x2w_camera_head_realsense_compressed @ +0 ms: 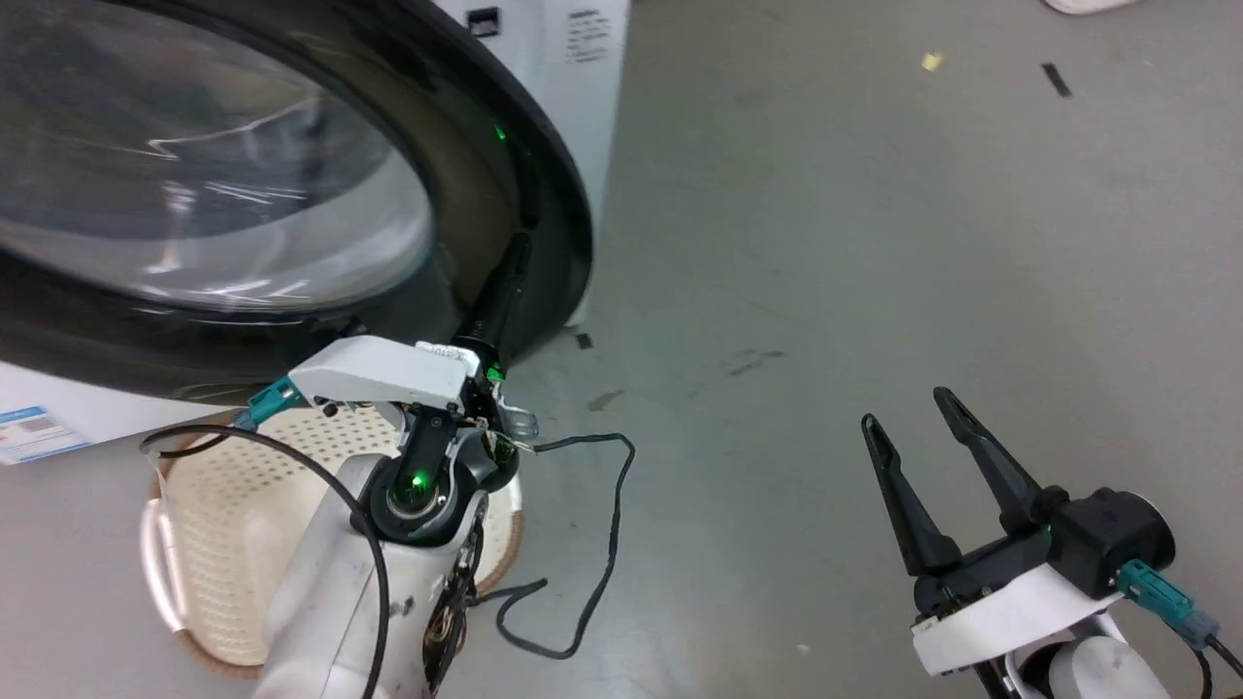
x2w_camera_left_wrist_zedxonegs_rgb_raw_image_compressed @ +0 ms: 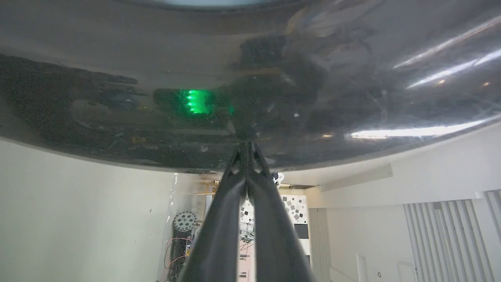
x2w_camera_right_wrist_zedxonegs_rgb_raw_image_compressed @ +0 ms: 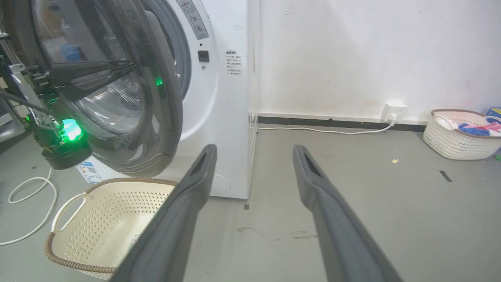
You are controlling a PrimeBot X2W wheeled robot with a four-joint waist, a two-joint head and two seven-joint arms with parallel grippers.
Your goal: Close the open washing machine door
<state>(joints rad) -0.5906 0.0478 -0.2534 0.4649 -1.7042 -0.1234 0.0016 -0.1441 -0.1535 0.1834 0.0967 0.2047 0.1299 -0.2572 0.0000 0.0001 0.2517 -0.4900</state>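
The washing machine door [x2w_camera_head_realsense_compressed: 194, 165] takes up the upper left of the head view, its black frame ringing a bulging clear glass centre. It stands ajar from the white washer [x2w_camera_right_wrist_zedxonegs_rgb_raw_image_compressed: 227, 117], as seen in the right wrist view [x2w_camera_right_wrist_zedxonegs_rgb_raw_image_compressed: 156, 98]. My left gripper [x2w_camera_head_realsense_compressed: 520, 248] is shut with nothing in it, and its tips rest against the door's glossy black frame. In the left wrist view the closed fingertips [x2w_camera_left_wrist_zedxonegs_rgb_raw_image_compressed: 247, 144] meet the dark door [x2w_camera_left_wrist_zedxonegs_rgb_raw_image_compressed: 250, 78]. My right gripper [x2w_camera_head_realsense_compressed: 903, 408] hangs open over the bare floor at the lower right, away from the door.
A cream perforated basket [x2w_camera_head_realsense_compressed: 223, 544] sits on the floor below the door, under my left arm. A white cable [x2w_camera_head_realsense_compressed: 602, 544] trails across the grey floor beside it. Farther right, a second basket with clothes [x2w_camera_right_wrist_zedxonegs_rgb_raw_image_compressed: 458, 135] stands by the wall.
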